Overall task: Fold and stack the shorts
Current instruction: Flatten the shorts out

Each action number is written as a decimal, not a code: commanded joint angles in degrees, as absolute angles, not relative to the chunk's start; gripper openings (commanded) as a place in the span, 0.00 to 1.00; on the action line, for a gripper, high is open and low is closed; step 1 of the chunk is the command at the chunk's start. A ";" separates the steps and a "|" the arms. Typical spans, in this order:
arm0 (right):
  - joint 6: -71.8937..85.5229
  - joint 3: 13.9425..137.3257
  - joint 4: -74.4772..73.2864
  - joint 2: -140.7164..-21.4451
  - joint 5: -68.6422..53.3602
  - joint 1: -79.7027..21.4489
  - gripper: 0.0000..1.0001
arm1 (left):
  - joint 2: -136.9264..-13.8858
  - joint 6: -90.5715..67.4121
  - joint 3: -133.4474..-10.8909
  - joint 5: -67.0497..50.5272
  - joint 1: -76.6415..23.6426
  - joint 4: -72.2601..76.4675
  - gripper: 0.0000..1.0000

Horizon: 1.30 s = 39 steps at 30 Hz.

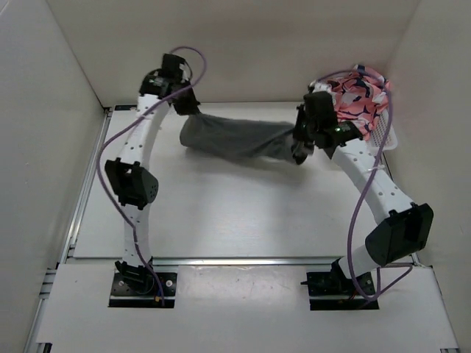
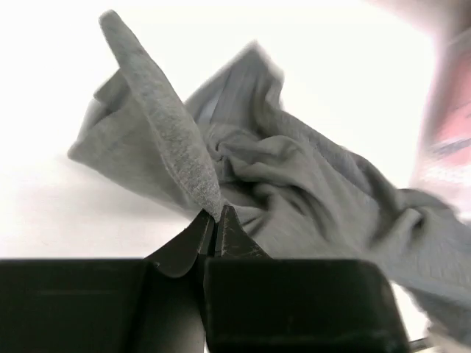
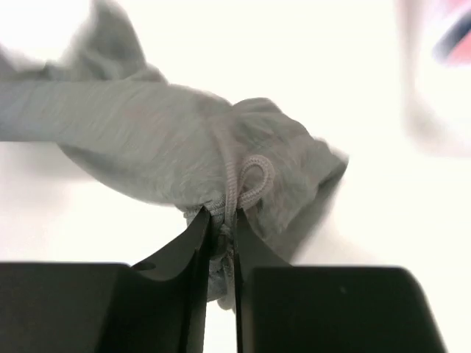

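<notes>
Top view: shorts strung between both hands above the counter; only wrist views show grips, left hand pinched on a cloth edge, right hand clamped at the drawstring (cloth bunched there).

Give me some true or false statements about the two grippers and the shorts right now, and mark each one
1. The left gripper is shut on a fold of the shorts. True.
2. The right gripper is open and clear of the cloth. False: it pinches the shorts right at the drawstring.
3. The shorts lie folded in the basket. False: they stretch between the two grippers, outside the basket, which holds a pink cloth.
4. The basket stands on the right arm's side. True.
</notes>
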State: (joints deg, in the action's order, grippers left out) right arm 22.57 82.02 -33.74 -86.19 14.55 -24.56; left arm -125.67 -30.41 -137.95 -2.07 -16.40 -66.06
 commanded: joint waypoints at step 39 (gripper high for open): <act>43.69 33.92 -5.81 -73.53 -14.68 -20.21 0.85 | -87.45 -45.00 -53.79 -3.60 -4.39 -42.63 0.87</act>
State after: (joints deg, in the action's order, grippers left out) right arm 45.39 29.89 -15.55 -67.94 -10.72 -19.92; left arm -88.99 -44.34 -53.41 -2.44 -4.27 -46.59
